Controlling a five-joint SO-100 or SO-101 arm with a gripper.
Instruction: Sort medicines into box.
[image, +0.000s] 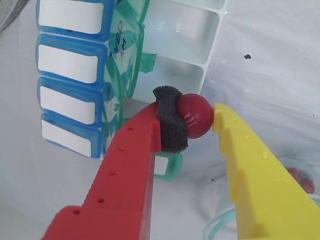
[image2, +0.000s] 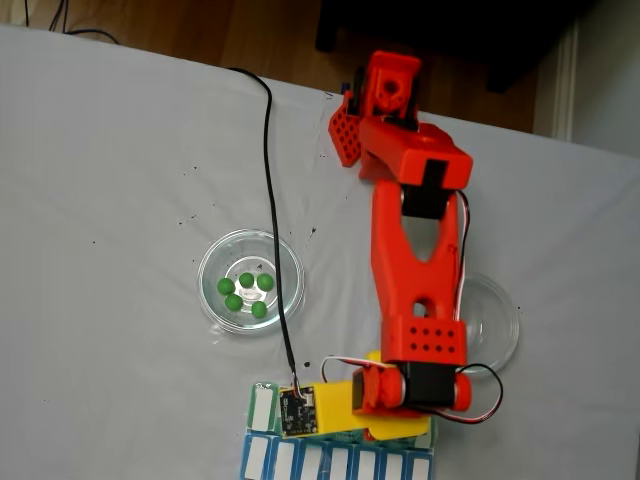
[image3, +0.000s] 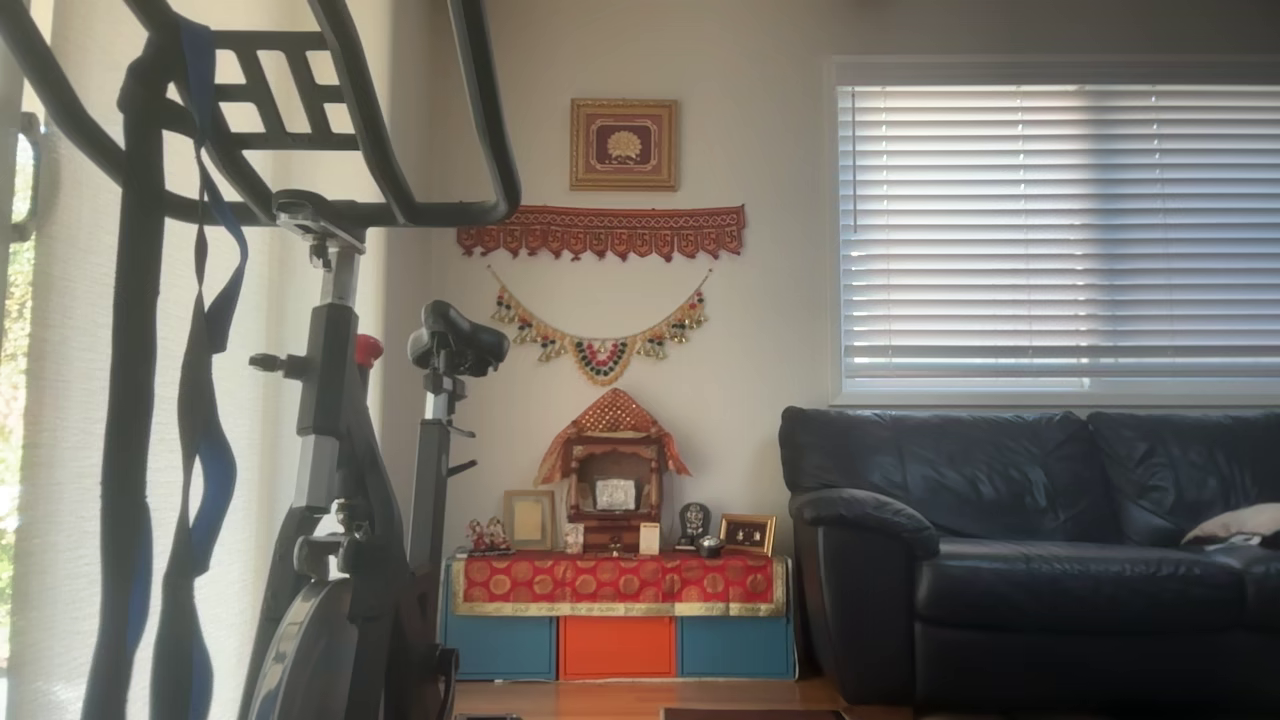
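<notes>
- Red, glossy ball (image: 195, 116) being pinched in the gripper (image: 200, 117), between the black foam pad (image: 170, 120) on the red finger (image: 127, 165) and the tip of the yellow finger (image: 250, 165); clenched on that medicine, seated right at the fingertips in the wrist view.
- Hanging just short of the box (image: 185, 45), whose open white compartments are lying at about 12 o'clock from the ball; green lid (image: 127, 45) marked WED standing flipped up at 10 o'clock, blue-and-white organiser (image: 70, 75) beyond it at 9 o'clock.
- Judging the step as carrying the ball over an open cell and dropping it in; not yet over the opening.
- Advancing toward 12 o'clock until the ball sits squarely above one cell, clear of the dividing walls and the raised lid.
- Lowering close to the mouth before releasing, since a round glossy ball would likely bounce or roll off a rim.
- Opening slowly, as the grip is shallow and the foam may cling.
- Five green balls (image2: 246, 292) waiting in the glass dish (image2: 212, 262) at 10 o'clock from the gripper in the fixed view; second dish (image2: 500, 325) at 2 o'clock, more red balls (image: 300, 180) glimpsed at 4 o'clock in the wrist view.
</notes>
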